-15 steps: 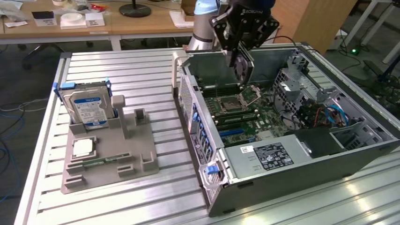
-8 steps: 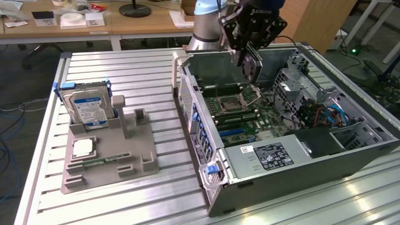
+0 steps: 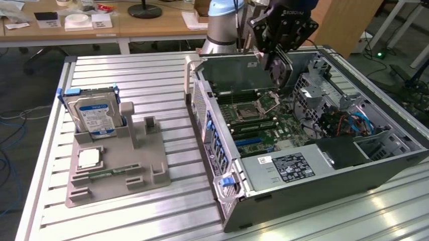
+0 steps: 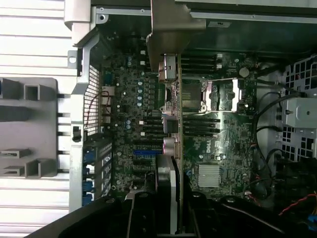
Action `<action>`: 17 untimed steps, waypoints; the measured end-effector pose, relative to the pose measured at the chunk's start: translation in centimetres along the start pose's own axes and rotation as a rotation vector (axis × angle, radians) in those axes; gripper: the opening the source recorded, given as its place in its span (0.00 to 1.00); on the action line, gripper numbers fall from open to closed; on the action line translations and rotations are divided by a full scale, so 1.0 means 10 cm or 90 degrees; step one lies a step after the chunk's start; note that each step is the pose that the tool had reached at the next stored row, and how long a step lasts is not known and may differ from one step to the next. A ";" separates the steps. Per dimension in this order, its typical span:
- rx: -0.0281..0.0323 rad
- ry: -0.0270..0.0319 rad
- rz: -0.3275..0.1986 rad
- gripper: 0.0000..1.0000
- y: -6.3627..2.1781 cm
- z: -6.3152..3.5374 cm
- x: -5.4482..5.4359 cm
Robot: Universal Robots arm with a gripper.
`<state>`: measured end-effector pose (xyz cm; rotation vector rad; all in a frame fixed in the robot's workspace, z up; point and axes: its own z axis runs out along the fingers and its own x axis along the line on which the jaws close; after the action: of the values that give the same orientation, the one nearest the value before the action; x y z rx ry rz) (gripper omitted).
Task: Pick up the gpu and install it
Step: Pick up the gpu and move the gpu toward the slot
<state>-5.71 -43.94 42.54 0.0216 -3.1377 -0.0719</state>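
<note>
The pincer (image 3: 276, 56) hangs over the open computer case (image 3: 221, 150), closed on the gpu (image 3: 282, 75) and gripping the thin card by its upper edge. The gpu hangs upright in the air, over the far part of the case and above the motherboard (image 3: 268, 133), close to the square processor socket (image 3: 258, 108). Its lower edge does not touch the board.

In the wrist view the gpu (image 4: 171, 124) appears edge-on as a narrow strip running away from the pincer (image 4: 171, 210). The dark fingers (image 4: 143, 215) press on either side of it, and its silvery metal bracket is at the far end. The green motherboard (image 4: 223, 144) spreads beneath, with slots on both sides of the card.

The case lies on its side on the slatted metal desk (image 3: 134, 75), with a grey power supply box (image 3: 288, 168) at its near end. Well apart from it, toward the exterior view's left, a grey holder (image 3: 117, 170) sits on the desk. A hard drive (image 3: 94, 113) with a blue-and-white label stands upright in it, and a small square processor chip (image 3: 88, 158) lies flat just in front of the drive.
</note>
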 end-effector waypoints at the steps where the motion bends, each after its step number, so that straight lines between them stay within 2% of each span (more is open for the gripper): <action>1: 0.0000 0.0003 0.000 0.28 0.000 0.000 -0.03; 17: -0.0001 0.0049 0.000 0.28 -0.006 -0.002 -0.46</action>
<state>-1.10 -43.94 42.54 0.0214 -3.1300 -0.0718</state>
